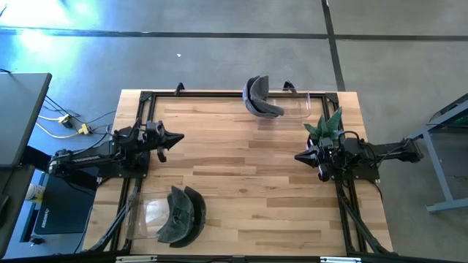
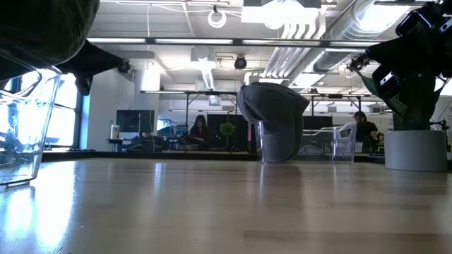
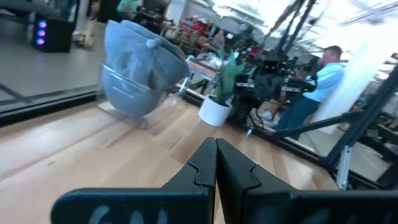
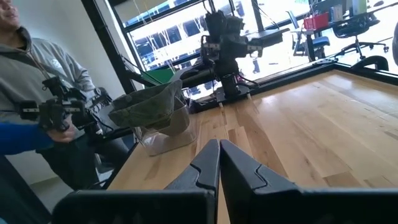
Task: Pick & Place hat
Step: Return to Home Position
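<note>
A grey hat (image 1: pixel 259 97) sits on a clear stand at the table's far edge; the left wrist view (image 3: pixel 144 65) and the low view (image 2: pixel 272 120) show it too. A dark olive hat (image 1: pixel 181 214) rests on a second clear stand near the near-left corner, also in the right wrist view (image 4: pixel 149 102). My left gripper (image 1: pixel 178 138) hovers shut over the left side of the table, its fingers closed together (image 3: pixel 216 149). My right gripper (image 1: pixel 298 156) hovers shut over the right side (image 4: pixel 219 149). Neither gripper touches a hat.
A potted plant (image 1: pixel 327 126) in a white pot (image 3: pixel 217 106) stands by the right arm's base. A black frame (image 1: pixel 146 96) borders the table. Bare wood (image 1: pixel 241 168) lies between the grippers. People stand beyond the table (image 4: pixel 37 93) (image 3: pixel 314 81).
</note>
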You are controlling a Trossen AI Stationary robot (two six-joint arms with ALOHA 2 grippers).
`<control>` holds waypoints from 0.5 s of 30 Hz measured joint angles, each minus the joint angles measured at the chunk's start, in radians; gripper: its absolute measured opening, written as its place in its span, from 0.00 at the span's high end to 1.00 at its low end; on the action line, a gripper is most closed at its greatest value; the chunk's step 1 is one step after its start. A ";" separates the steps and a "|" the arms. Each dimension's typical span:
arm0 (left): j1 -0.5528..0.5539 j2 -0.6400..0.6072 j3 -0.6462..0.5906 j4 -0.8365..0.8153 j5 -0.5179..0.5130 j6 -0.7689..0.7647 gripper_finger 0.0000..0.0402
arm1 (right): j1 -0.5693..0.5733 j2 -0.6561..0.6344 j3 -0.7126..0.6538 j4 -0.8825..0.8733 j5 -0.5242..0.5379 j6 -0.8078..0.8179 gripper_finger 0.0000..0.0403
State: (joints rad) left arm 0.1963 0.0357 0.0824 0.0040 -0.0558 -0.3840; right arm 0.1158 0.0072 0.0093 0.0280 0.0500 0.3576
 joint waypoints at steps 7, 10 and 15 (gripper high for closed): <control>0.000 -0.022 -0.065 0.013 0.074 0.010 1.00 | 0.000 0.000 0.000 0.000 -0.001 0.000 0.97; -0.002 -0.029 -0.066 0.017 0.114 0.015 1.00 | 0.000 0.000 0.000 0.000 0.000 0.000 0.97; -0.002 -0.029 -0.067 0.032 0.216 0.092 1.00 | 0.000 0.000 0.000 0.001 0.001 0.000 0.97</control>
State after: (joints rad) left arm 0.1940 0.0071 0.0153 0.0357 0.1603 -0.2922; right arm 0.1154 0.0071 0.0090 0.0292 0.0505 0.3576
